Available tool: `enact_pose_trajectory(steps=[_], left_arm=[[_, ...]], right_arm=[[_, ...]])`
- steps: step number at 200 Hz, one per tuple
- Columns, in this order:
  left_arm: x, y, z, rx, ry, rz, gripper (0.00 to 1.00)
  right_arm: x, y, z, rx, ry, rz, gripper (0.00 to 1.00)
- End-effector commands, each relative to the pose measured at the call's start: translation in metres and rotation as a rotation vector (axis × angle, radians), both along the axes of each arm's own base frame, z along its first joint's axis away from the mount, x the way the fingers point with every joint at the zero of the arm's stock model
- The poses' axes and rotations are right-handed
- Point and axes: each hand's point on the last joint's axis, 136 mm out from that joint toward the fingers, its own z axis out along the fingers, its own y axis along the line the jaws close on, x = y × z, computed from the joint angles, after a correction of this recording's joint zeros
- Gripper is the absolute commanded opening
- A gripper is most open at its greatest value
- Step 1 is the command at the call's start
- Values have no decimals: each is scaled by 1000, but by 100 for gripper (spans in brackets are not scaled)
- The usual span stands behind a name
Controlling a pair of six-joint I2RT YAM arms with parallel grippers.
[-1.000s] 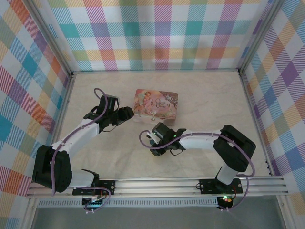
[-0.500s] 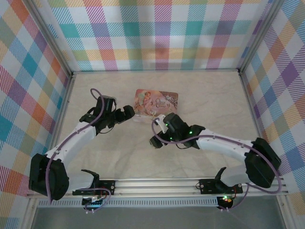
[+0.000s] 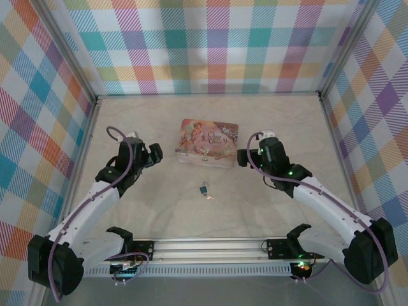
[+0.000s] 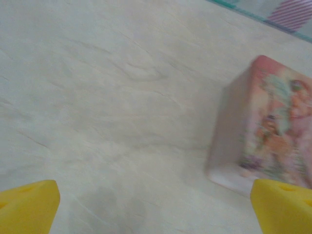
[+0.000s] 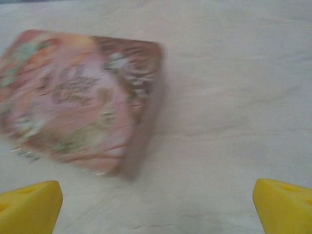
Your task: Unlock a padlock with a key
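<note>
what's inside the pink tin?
Hidden. The pink illustrated rectangular tin sits closed on the table, its lid covering the contents. Only the printed lid and the side walls show.

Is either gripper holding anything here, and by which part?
Nothing is held. The left gripper and right gripper are open and empty; the padlock and key lie loose on the table between them.

**Both arms spread apart, jaws wide**

The white-and-black left arm (image 3: pixel 95 197), a purple cable looped along it, reaches from the lower left of the overhead view to left of centre. Its black left gripper (image 3: pixel 155 153) points right. The matching right arm (image 3: pixel 325 204) rises from the lower right to right of centre, and its right gripper (image 3: pixel 243 157) points left. In the wrist views, the left yellow fingertips (image 4: pixel 27 207) and the right yellow fingertips (image 5: pixel 29 204) sit in the bottom corners, far apart, holding nothing.
</note>
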Motion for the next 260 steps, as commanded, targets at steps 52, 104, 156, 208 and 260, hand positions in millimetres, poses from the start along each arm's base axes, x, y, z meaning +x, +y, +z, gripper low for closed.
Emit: enact_pose_trajectory(steps=[52, 104, 156, 208, 260], left_arm=[[42, 80, -31, 443, -78, 237, 100], [71, 75, -70, 401, -124, 180, 100], [76, 55, -91, 301, -266, 1, 100], [76, 57, -95, 283, -222, -2, 100], [76, 56, -94, 284, -227, -4, 100]], right_arm=[[44, -111, -19, -184, -229, -409, 100], [70, -131, -59, -287, -229, -410, 100], [76, -122, -66, -168, -322, -241, 100], [83, -124, -83, -80, -273, -178, 100], [87, -123, -86, -43, -248, -145, 100]])
